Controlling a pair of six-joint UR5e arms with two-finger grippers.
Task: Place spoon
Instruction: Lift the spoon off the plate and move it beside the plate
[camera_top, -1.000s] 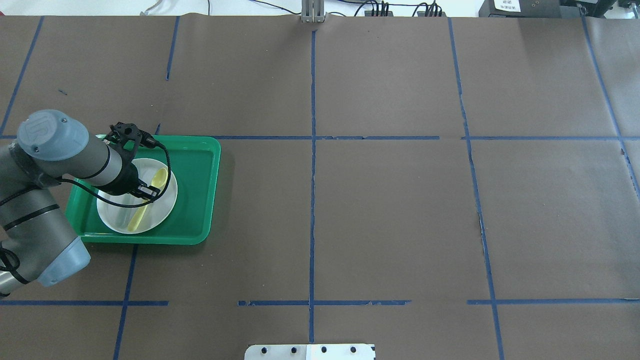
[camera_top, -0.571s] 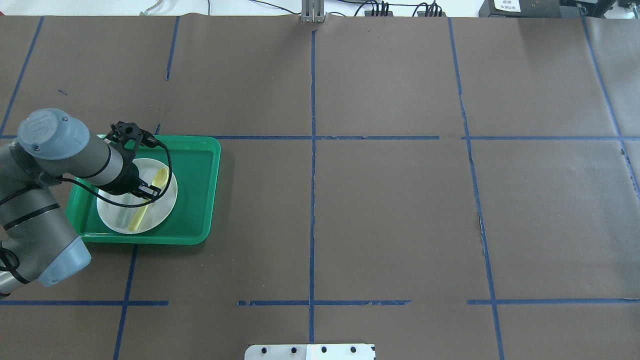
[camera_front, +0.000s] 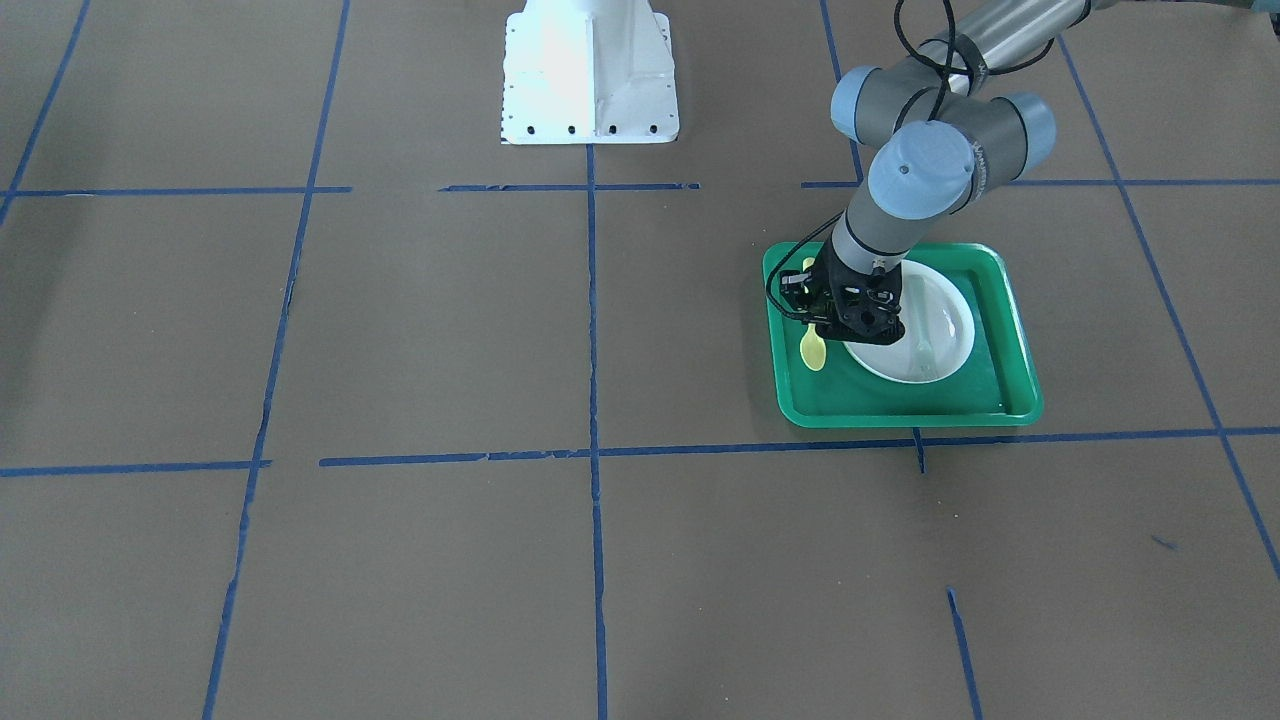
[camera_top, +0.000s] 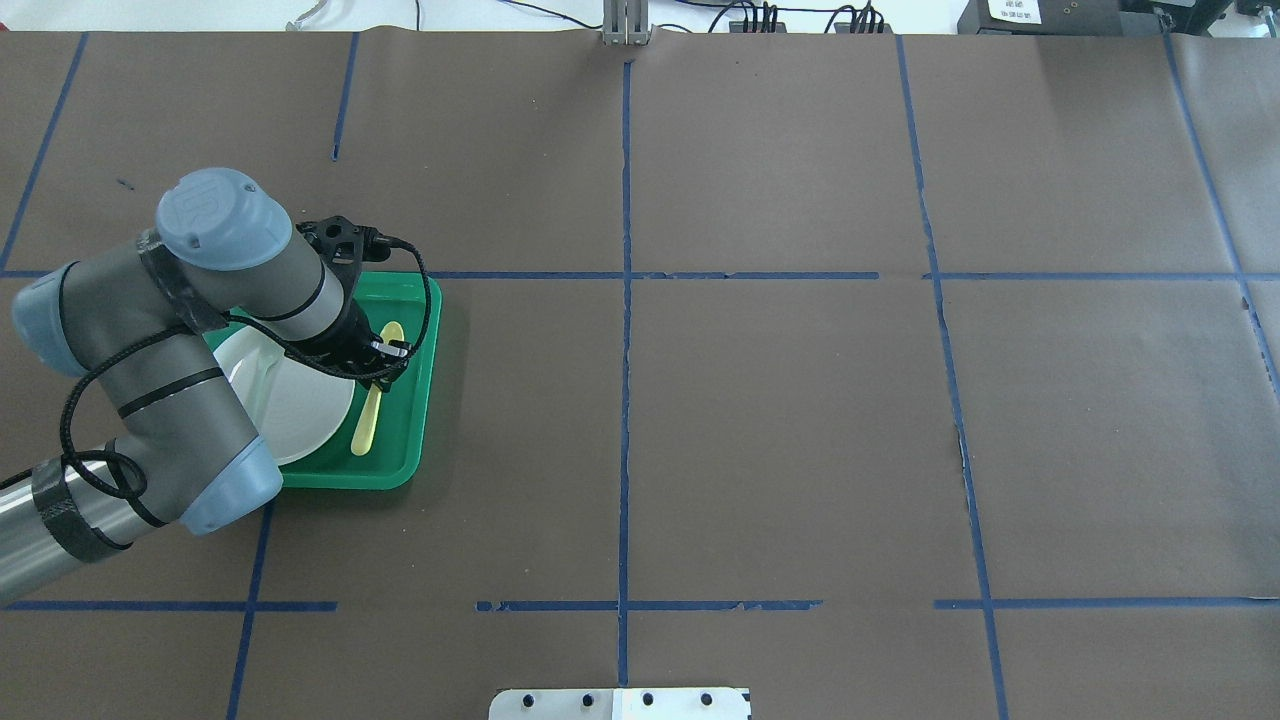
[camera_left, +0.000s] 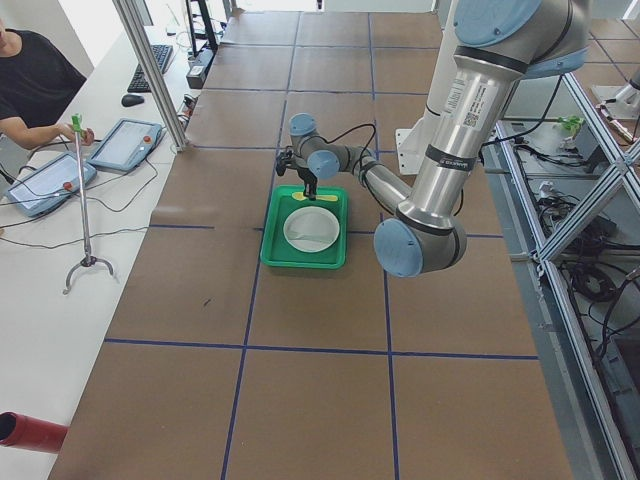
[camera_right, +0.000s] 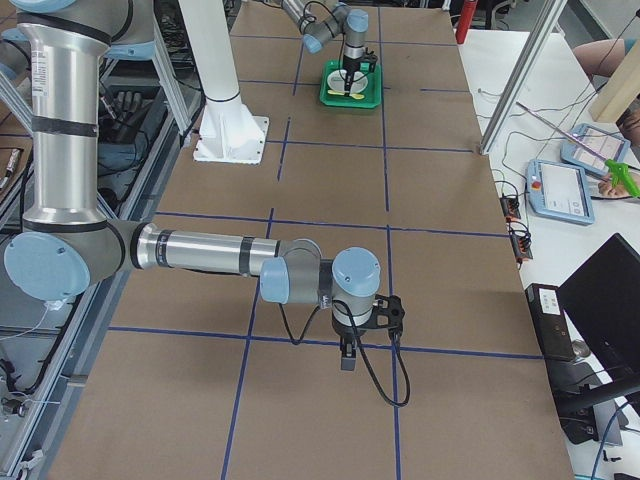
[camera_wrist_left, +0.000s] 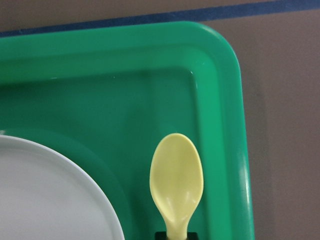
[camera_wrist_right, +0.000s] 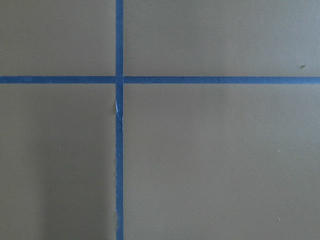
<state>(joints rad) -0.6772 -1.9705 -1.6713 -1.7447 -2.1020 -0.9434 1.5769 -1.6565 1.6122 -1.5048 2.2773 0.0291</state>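
A yellow spoon (camera_top: 366, 425) hangs level over the floor of the green tray (camera_top: 432, 345), between the white plate (camera_top: 290, 410) and the tray's right rim. My left gripper (camera_top: 378, 365) is shut on the spoon's handle near the neck. The left wrist view shows the spoon bowl (camera_wrist_left: 177, 182) pointing at the tray's far right corner (camera_wrist_left: 220, 55), with the plate edge (camera_wrist_left: 45, 195) to its left. From the front, the spoon bowl (camera_front: 814, 350) sticks out below the gripper (camera_front: 815, 320), beside the plate (camera_front: 935, 320). My right gripper (camera_right: 346, 358) hovers over bare table far from the tray; whether it is open I cannot tell.
Brown paper with blue tape lines (camera_top: 625, 300) covers the table. The white robot base (camera_front: 590, 70) stands at the middle of my side. A person sits at a side desk with tablets (camera_left: 45, 180) beyond the table's far edge.
My left arm has swung right and carried the spoon off the plate, so it now sits over the tray floor to the plate's right.
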